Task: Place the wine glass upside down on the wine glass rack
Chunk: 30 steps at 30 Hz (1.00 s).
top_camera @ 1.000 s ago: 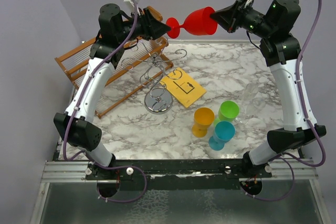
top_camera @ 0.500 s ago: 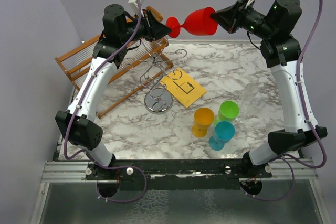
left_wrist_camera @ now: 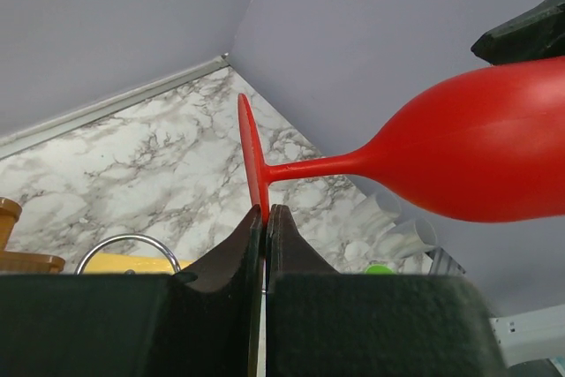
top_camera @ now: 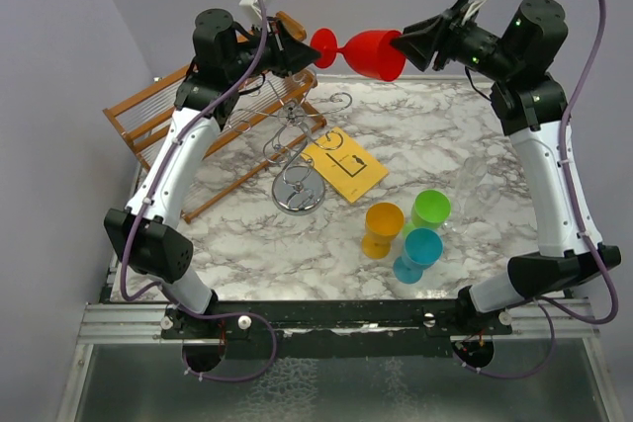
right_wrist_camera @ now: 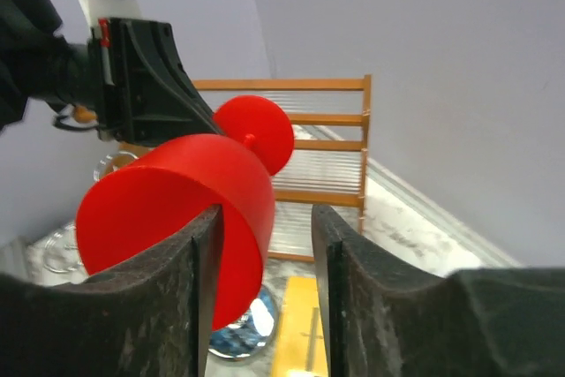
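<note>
Left arm [top_camera: 178, 155] and right arm [top_camera: 549, 175] upright from bases at the near edge, bent inward high over the far side, wrists roughly level, grippers facing tip to tip. Left gripper [top_camera: 300, 54] pinched tight on the foot of the wine glass [top_camera: 368, 52], fingers [left_wrist_camera: 238, 249] pressed nearly flat together. Right gripper [top_camera: 406, 42] with jaws parted about the bowl's rim, one finger [right_wrist_camera: 340, 262] standing clear of it.

Ahead of the left claw [left_wrist_camera: 265, 211], the wine glass [left_wrist_camera: 477, 152] looks like smooth, satin red plastic. Below that claw, the wine glass rack [top_camera: 299, 192] is shiny metal wire, and the slatted rack [top_camera: 143, 94] is wood.
</note>
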Each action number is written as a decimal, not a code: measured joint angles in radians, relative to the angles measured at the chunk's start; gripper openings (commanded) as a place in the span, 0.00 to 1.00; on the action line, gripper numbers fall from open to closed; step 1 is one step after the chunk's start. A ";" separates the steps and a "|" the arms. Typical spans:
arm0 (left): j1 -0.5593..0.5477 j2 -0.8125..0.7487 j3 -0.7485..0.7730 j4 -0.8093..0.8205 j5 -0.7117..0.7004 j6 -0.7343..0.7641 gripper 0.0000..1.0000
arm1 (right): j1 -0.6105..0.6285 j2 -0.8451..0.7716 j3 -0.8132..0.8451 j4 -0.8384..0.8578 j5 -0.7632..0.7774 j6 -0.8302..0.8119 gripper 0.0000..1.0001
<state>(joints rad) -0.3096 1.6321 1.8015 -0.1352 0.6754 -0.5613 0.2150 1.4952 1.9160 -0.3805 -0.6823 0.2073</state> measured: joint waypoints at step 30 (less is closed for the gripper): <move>0.253 -0.285 0.234 -0.353 -0.591 0.758 0.00 | 0.000 -0.161 -0.488 -0.064 0.075 -0.410 1.00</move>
<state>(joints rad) -0.0566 1.3472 2.0354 -0.4881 0.0849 0.1963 0.2150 1.3338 1.4284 -0.4442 -0.6075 -0.2031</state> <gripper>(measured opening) 0.021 0.994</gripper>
